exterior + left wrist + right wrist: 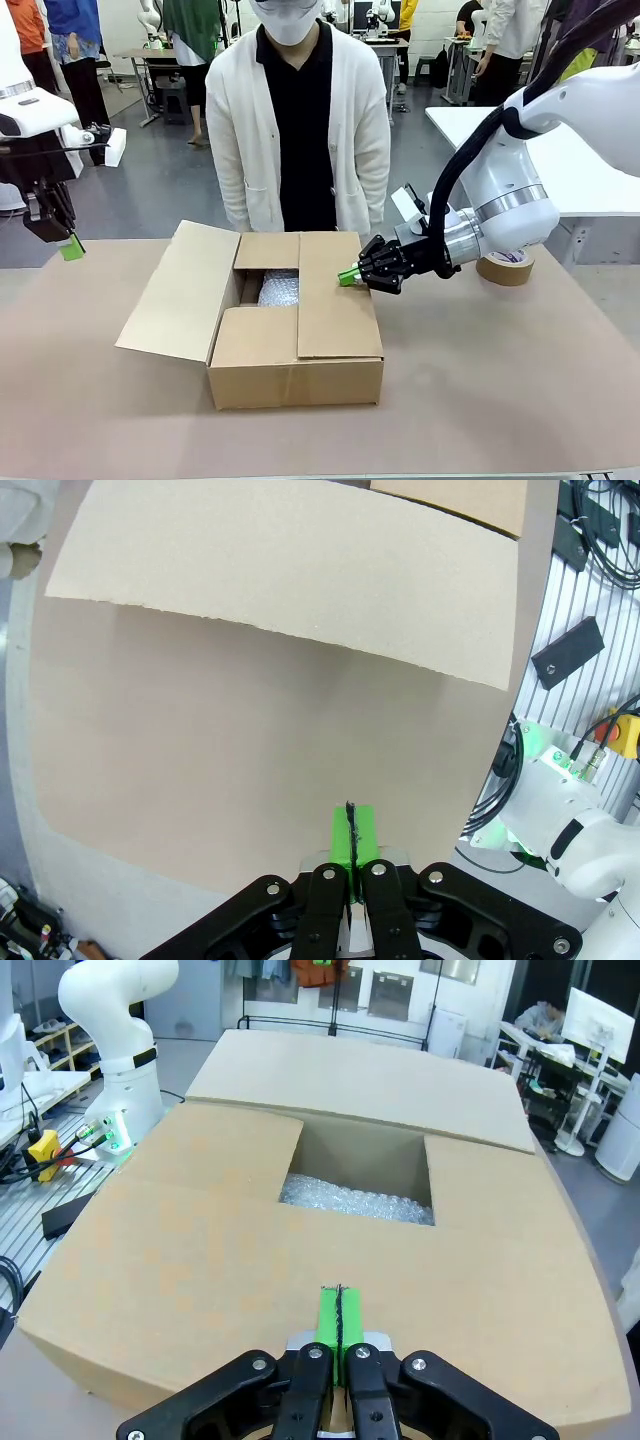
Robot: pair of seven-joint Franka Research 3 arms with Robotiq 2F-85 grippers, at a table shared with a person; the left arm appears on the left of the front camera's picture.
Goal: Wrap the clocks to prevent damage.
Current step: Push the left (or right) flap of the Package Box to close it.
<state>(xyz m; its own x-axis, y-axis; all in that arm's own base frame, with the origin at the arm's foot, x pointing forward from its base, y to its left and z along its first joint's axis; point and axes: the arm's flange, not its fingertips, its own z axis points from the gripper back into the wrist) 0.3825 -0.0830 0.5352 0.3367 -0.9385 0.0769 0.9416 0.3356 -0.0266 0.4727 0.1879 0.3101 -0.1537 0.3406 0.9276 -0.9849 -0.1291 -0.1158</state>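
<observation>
A cardboard box (300, 345) stands mid-table with its right and near flaps folded down and its left flap (182, 290) spread outward. Bubble wrap (279, 288) shows through the gap that stays open; the clocks are hidden. My right gripper (347, 276) is shut, its green tips at the middle of the right flap. In the right wrist view that gripper (339, 1315) lies over the folded flap (200, 1220), pointing at the bubble wrap (355, 1200). My left gripper (72, 248) hangs shut and empty above the table's far left. In the left wrist view it (350, 830) hovers over bare table beside the spread flap (290, 570).
A person in a white cardigan (300, 130) stands at the far edge, right behind the box. A roll of brown tape (505, 268) lies on the table behind my right arm. Bare tabletop (500, 390) stretches around the box on the near and right sides.
</observation>
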